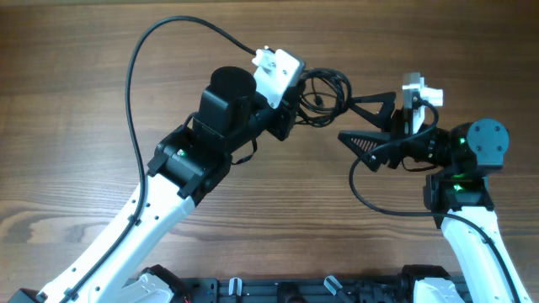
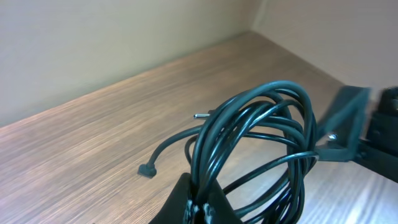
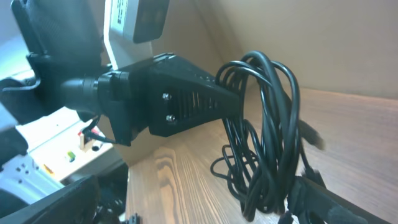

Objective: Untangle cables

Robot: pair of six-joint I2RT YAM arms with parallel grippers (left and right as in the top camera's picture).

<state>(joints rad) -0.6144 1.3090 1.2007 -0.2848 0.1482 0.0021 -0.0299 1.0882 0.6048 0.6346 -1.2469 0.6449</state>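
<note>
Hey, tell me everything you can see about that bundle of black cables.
The cables are thin, glossy black cords wound in several overlapping loops. The left gripper pinches the bundle at its lower edge, holding it upright over the wooden table. One strand sticks out in the air, ending in a small dark plug; a metallic tip pokes out behind. The right gripper is open beside it.

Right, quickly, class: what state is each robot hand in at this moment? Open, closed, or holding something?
Left hand: closed on the bundled cables.
Right hand: open, gripping nothing.
</note>
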